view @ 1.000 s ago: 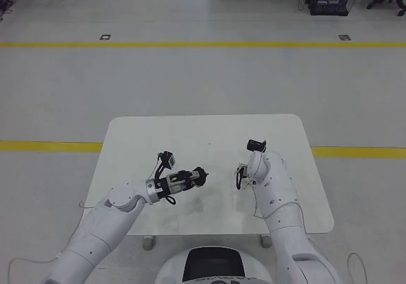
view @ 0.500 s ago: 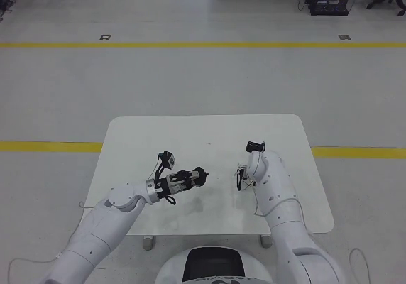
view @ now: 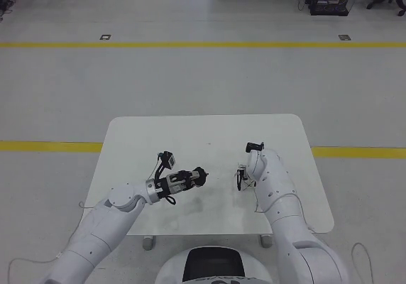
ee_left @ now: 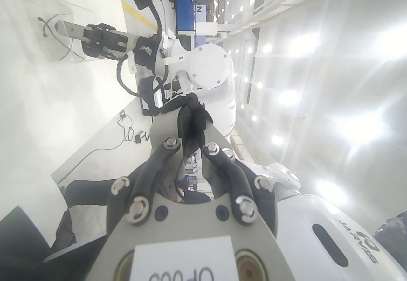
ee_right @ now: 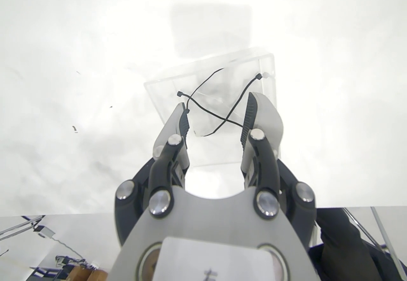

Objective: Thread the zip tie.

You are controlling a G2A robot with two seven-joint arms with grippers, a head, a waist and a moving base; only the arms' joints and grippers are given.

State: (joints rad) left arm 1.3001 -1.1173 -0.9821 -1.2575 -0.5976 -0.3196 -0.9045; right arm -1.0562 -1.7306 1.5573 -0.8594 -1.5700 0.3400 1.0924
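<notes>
Clear box (ee_right: 268, 64) holds three black zip ties (ee_right: 226, 119), crossed. I see right gripper (ee_right: 217, 102) spread wide over them, mid-frame in top view. Left gripper (ee_left: 191, 110) pinched closed, well apart from box.

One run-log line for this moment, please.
right gripper: open over clear box | zip ties: three, crossed inside box | left gripper: shut, away from box

My left gripper (view: 200, 175): centre of the frame, over the white table (view: 146, 135), pointing right.
My right gripper (view: 239, 177): right of centre, apart from the left.
Floor (view: 203, 78): two yellow lines (view: 189, 45) across.
</notes>
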